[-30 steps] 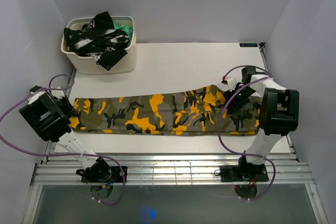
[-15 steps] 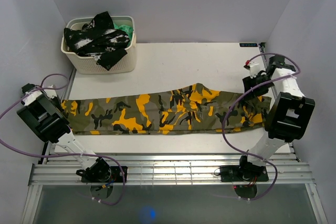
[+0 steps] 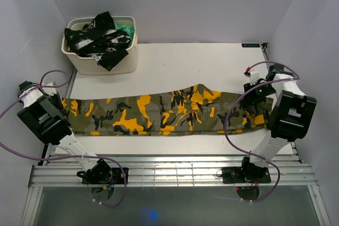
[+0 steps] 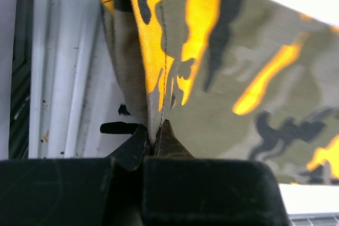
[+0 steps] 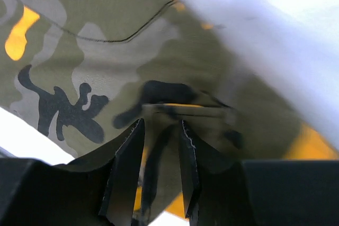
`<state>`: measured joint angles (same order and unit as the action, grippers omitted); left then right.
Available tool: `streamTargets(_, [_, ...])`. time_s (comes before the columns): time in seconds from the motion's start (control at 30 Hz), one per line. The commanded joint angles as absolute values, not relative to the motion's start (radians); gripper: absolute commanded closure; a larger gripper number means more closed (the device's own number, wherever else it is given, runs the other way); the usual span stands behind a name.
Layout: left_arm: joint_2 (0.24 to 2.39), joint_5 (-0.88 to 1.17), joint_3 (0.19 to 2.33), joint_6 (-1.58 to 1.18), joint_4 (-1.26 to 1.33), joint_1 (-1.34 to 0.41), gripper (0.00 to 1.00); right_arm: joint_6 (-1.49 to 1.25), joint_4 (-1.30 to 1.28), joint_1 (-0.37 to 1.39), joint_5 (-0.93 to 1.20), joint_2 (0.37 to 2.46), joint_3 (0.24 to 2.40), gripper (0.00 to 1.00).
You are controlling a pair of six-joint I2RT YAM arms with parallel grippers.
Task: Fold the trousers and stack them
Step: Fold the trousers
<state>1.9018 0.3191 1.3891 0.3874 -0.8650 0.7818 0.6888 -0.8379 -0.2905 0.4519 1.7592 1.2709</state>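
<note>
Trousers (image 3: 164, 112): camouflage pair, now drawn straight across the lower middle of the table (image 3: 201, 62), where a second ago the right half lay bunched. Left tool (image 4: 153, 137) clamped on the hem at frame left; right tool (image 5: 159, 141) still closing on the waist at frame right. Stretched enough, seemingly, for the first fold.

White table (image 3: 201, 67): trousers (image 3: 159, 112) spread out (left to right), basket (image 3: 90, 65) far-left corner.
</note>
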Motion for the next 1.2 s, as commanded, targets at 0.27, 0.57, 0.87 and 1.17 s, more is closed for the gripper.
streamTargets(0.27, [1.568,0.491,1.468,0.417,-1.058,0.52,1.0,0.666,-0.782,-0.215,0.457,1.801,1.206,0.62])
streamTargets(0.57, [1.555,0.566,1.473,0.195,-1.071,0.146,1.0,0.676,-0.792,-0.215,0.457,1.796,1.198,0.62])
streamTargets(0.87, [1.535,0.43,1.37,-0.203,-0.786,-0.236,1.0,0.678,-0.796,-0.213,0.456,1.795,1.2,0.62])
streamTargets(1.17, [1.684,0.29,1.379,-0.406,-0.612,-0.531,1.0,0.669,-0.804,-0.209,0.454,1.816,1.212,0.62])
